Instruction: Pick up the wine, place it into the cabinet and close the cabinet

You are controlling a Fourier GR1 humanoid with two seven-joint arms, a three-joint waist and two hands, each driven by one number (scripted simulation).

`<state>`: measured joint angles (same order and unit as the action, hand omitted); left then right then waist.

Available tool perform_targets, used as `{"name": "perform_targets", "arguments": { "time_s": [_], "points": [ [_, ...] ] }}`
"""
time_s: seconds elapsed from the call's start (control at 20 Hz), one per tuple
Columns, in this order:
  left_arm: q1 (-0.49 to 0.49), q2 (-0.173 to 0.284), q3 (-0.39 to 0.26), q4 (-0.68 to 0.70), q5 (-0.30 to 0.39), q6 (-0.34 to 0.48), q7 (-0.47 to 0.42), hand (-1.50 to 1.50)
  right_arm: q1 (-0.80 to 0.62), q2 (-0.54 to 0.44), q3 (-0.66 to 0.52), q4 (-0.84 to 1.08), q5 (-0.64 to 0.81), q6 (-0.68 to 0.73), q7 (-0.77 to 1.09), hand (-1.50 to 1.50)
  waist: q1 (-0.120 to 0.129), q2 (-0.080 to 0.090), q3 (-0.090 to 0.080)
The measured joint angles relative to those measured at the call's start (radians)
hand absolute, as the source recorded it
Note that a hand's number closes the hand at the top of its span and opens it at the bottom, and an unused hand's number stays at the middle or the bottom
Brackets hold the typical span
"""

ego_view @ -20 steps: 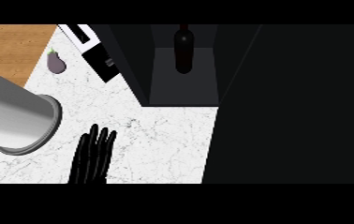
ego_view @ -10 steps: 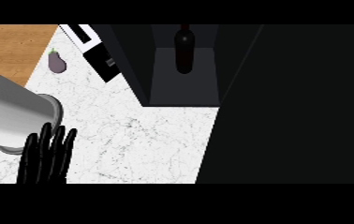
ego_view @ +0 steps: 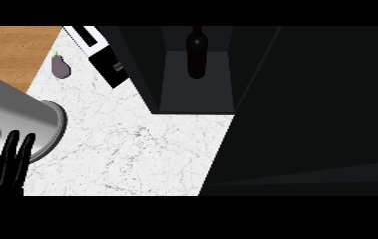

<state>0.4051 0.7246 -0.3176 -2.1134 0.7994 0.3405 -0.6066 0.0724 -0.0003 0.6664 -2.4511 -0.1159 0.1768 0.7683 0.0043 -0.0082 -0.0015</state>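
White marbled counter (ego_view: 140,148) (grey veins), purple eggplant (ego_view: 60,66).

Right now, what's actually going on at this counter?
A wine bottle stands inside the dark cabinet, and nothing is holding it. The left robot hand shows at the lower left edge, fingers straight and empty, beside a grey cylinder. An eggplant lies on the white marble counter. The right robot hand is not in view.

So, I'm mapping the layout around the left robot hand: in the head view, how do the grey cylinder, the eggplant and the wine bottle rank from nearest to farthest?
From the left robot hand:
1. Grey cylinder, right beside it at the left edge.
2. Eggplant, upper left.
3. Wine bottle, inside the dark cabinet, top centre.
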Motion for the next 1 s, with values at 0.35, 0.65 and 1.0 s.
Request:
{"name": "perform_targets", "arguments": {
  "time_s": [0.35,0.65,1.0],
  "points": [
    [0.035,0.036,0.115,0.066,0.061,-0.125,0.0,-1.5,-0.032,-0.024,0.113,0.008,0.124,-0.179,-0.019,1.5,-0.004,-0.002,-0.001],
    [0.036,0.048,0.147,0.058,0.078,-0.155,0.033,-1.5,-0.137,-0.06,0.177,0.038,0.203,-0.326,-0.036,1.5,0.001,-0.002,-0.001],
    [0.011,0.042,0.182,0.079,0.114,-0.206,0.065,-1.5,-0.3,-0.143,0.223,0.058,0.253,-0.47,-0.032,1.5,0.009,0.001,-0.002]
  ]
}}
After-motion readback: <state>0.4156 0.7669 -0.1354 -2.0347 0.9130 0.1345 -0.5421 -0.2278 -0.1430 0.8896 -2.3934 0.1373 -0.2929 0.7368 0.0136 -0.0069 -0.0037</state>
